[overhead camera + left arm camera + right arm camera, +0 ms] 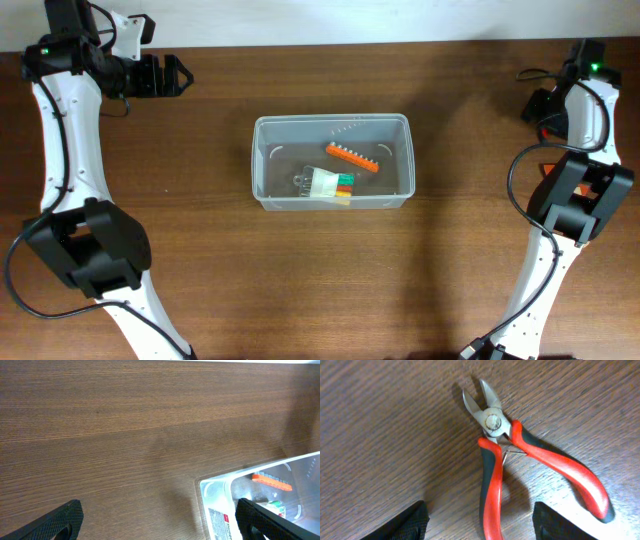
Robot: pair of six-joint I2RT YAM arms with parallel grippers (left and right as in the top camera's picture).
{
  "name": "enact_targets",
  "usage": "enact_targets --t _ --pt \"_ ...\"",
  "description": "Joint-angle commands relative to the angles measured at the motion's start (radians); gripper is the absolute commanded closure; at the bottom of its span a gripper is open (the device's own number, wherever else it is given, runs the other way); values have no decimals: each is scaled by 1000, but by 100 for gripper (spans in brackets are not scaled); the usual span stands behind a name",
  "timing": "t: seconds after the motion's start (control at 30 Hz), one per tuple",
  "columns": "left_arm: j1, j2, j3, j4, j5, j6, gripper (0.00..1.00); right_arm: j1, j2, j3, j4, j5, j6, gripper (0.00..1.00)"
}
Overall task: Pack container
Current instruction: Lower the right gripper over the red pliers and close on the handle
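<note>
The container (262, 160), a clear plastic tub, stands mid-table with an orange toothed strip (352, 158) and a white, green-ended pack (330, 183) inside. My left gripper (184, 76) hovers open at the far left corner, well away from the tub. In its wrist view the tub's corner (215, 492) sits by the right fingertip (255, 520). My right gripper (482, 527) is open above the red-and-black cutting pliers (492, 425), which lie on the table. One handle (492, 485) lies between the fingers, touching neither. In the overhead view this gripper's fingers show left of the arm.
The right arm (575, 190) folds over the table's right edge, with cables looping beside it. The left arm (70, 150) runs down the left side. Bare wood surrounds the tub on all sides.
</note>
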Motion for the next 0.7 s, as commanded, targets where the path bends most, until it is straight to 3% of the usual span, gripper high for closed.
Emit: enact_targets --t 0.0,0.2,0.27,0.47,0.67 --pt "3 -1 16 2 0 -9 1 -5 36 -6 -4 19 8 32" --pt "3 -1 16 2 0 -9 1 -5 36 -6 -3 19 8 33" --pt "3 -1 16 2 0 -9 1 -5 36 -5 -3 19 8 39" --pt "3 -1 16 2 0 -9 1 -5 36 -6 7 19 8 43" --pt "3 -1 16 2 0 -9 1 -5 36 -5 14 19 9 53"
